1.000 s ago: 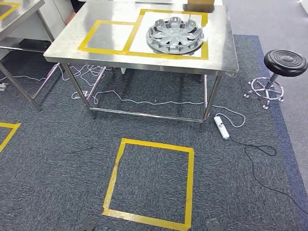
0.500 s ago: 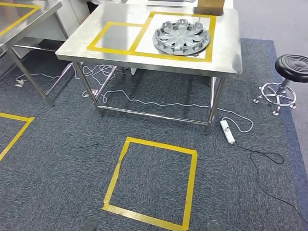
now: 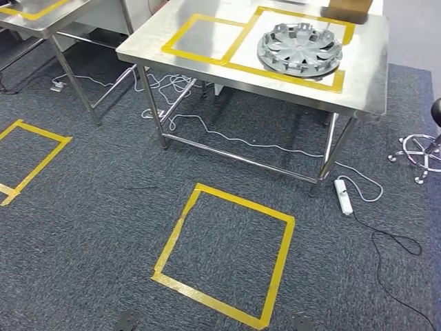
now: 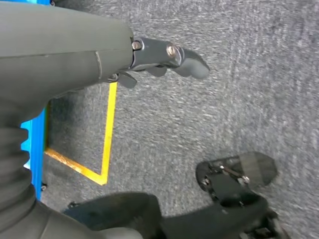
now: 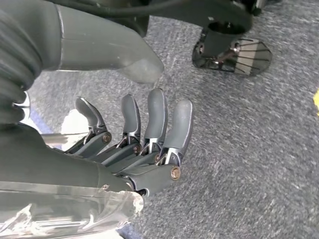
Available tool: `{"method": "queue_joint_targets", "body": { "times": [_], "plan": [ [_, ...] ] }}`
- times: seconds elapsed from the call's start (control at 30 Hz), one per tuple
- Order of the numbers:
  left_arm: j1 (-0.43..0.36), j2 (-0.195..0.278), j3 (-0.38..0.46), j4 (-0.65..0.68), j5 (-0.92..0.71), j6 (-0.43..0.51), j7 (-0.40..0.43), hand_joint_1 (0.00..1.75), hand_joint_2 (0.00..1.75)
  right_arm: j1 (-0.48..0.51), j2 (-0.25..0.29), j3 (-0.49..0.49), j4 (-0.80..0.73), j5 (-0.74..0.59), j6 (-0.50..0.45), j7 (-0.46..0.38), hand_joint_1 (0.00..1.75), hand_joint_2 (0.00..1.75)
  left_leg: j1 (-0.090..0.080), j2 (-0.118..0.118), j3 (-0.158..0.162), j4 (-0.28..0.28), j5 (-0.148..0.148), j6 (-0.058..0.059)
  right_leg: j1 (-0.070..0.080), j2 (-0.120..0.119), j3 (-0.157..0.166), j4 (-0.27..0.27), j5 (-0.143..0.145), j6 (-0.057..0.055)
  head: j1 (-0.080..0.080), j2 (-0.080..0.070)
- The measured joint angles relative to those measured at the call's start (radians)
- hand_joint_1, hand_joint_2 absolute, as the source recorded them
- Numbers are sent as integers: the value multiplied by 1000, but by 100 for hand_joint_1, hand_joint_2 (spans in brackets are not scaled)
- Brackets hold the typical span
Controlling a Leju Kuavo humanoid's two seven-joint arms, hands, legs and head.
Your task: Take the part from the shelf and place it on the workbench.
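lying flat on the steel tabletop [image 3: 364,76], inside a yellow-taped rectangle on a white sheet, is the part [image 3: 300,49], a grey wheel cover with spokes and small clips standing up around its rim. it is sitting near the tabletop's far right side, just beside a brown box [image 3: 347,9] at the far edge. judging by how it lies, the part is already resting on the workbench and neither robot hand is touching it.

the left robot hand [image 4: 165,56] is hanging over the grey carpet [image 3: 104,241] with its fingers stretched out and nothing in them. the right robot hand [image 5: 150,139] is also hanging low, its fingers loosely bent and apart, holding nothing.

the part is looking like thin moulded plastic: probably light, fairly stiff across the face but springy at the rim, with a smooth surface that may be slipping under hard fingers. the clips are looking breakable, so the safer hold is seeming to be the outer rim at two opposite sides, or fingers hooking through a gap between spokes, never by the clips
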Motion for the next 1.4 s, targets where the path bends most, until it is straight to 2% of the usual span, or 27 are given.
{"method": "queue_joint_targets", "body": {
  "times": [0.03,0.1,0.17,0.2,0.23,0.27,0.3,0.37,0.43,0.47,0.53,0.6,0.67,0.7,0.77,0.83,0.87,0.93,0.97,1.03,1.1,1.17,1.23,1.27,1.3,1.33,1.4],
  "plan": [
    [3,-1,0,0,0,0,0,0,175,-1,0,0,0,0,0,0,175,175,2,-14,0,-3,2,3,-1,1,3,1,-5,5,0,0],
    [5,-1,0,0,0,0,0,0,175,-3,0,0,0,0,0,0,175,175,8,-41,1,-7,6,11,-5,45,-11,47,-41,15,5,0],
    [3,-3,0,0,0,0,0,0,175,0,0,0,1,0,0,0,175,175,11,-68,-2,-7,9,18,-7,106,-66,169,-106,21,11,0],
    [2,-4,0,0,0,0,0,0,175,2,0,0,1,0,0,1,175,175,10,-84,-4,-7,11,20,-7,120,-98,235,-131,22,13,0],
    [3,-4,0,0,0,0,0,0,175,4,0,0,2,1,0,1,175,175,10,-99,-4,-7,12,21,-6,127,-119,275,-139,21,14,0],
    [4,-4,0,0,0,0,0,0,175,5,0,0,2,1,0,2,175,175,10,-115,-4,-7,13,21,-5,131,-123,276,-124,19,14,0],
    [6,-4,0,0,0,0,0,0,175,6,0,0,2,2,0,2,175,175,9,-131,-4,-7,15,20,-4,136,-108,236,-92,15,14,0],
    [6,-5,1,0,0,0,0,0,175,4,0,0,2,3,0,2,175,175,8,-159,-5,-6,18,15,-5,171,-45,93,-18,5,14,0],
    [5,-6,1,0,0,0,0,0,175,2,0,0,2,3,0,2,175,175,9,-181,-9,-5,23,7,-6,203,-7,4,9,-2,14,0],
    [5,-6,1,0,0,0,0,0,175,1,0,0,2,3,1,3,175,175,10,-190,-11,-7,26,1,-6,207,-4,-7,8,-5,14,0],
    [9,-5,0,0,0,0,0,0,175,0,0,0,3,4,1,3,175,175,12,-198,-16,-11,32,-11,-6,188,1,-15,16,-14,14,0],
    [11,-5,0,0,0,0,0,0,175,-1,-1,0,3,4,1,3,175,175,10,-162,-33,19,8,-20,-11,166,5,-25,27,-25,8,0],
    [7,-6,0,0,0,0,-2,0,175,1,-2,0,3,5,2,2,175,175,9,-110,-83,123,-57,-28,-13,139,4,-29,30,-30,2,0],
    [4,-6,0,0,0,0,-3,0,175,3,-2,0,3,5,3,2,175,175,11,-98,-113,190,-88,-33,-13,123,2,-29,30,-30,1,0],
    [3,-5,0,0,1,0,-4,0,175,6,-2,0,3,6,4,2,175,175,14,-89,-140,258,-104,-40,-14,92,1,-29,29,-29,1,0],
    [4,-4,0,0,1,0,-4,0,175,4,-2,0,3,6,4,2,175,175,18,-75,-91,180,-52,-44,-16,66,3,-29,27,-24,1,0],
    [4,-4,0,0,1,0,-4,0,175,3,-2,0,3,6,4,2,175,175,17,-49,-50,108,-24,-46,-15,54,5,-28,24,-19,0,0],
    [1,-6,1,0,1,0,-4,0,175,1,-3,0,3,6,4,2,175,175,14,-10,9,2,4,-37,-9,35,7,-27,17,-7,0,0],
    [0,-7,1,0,1,0,-4,0,175,1,-3,0,3,6,4,2,175,175,11,-2,18,-18,3,-29,-5,25,10,-27,14,-2,1,0],
    [2,-8,1,0,1,0,-4,0,175,-2,-3,0,3,6,4,2,175,175,11,-25,17,-21,4,-12,-5,12,18,-30,9,6,5,0],
    [6,-8,1,0,1,-1,-4,0,175,-3,-3,0,3,6,4,2,175,175,14,-46,17,-23,7,1,-10,51,11,0,-17,16,5,0],
    [5,-8,1,0,1,-3,-5,0,175,-1,-3,0,3,6,4,4,175,175,16,-68,16,-24,9,12,-12,110,-36,110,-80,21,7,0],
    [4,-8,1,0,1,-5,-6,0,175,5,-3,0,4,6,4,7,175,175,15,-95,15,-24,9,16,-12,128,-99,239,-129,21,8,0],
    [5,-8,1,0,1,-5,-7,0,175,7,-3,0,4,6,4,8,175,175,15,-109,15,-24,9,16,-13,130,-115,265,-127,20,8,0],
    [7,-8,1,0,1,-5,-7,0,175,8,-3,0,4,6,4,9,175,175,16,-124,17,-23,10,16,-13,132,-114,250,-105,19,8,0],
    [8,-8,1,0,1,-5,-8,0,175,9,-3,0,4,6,4,10,175,175,16,-139,18,-23,10,14,-15,138,-93,196,-67,18,8,0],
    [8,-9,0,0,1,-6,-10,0,175,9,-3,0,4,6,4,10,175,175,17,-166,18,-21,11,7,-24,181,-33,54,0,18,8,0]
  ]
}}
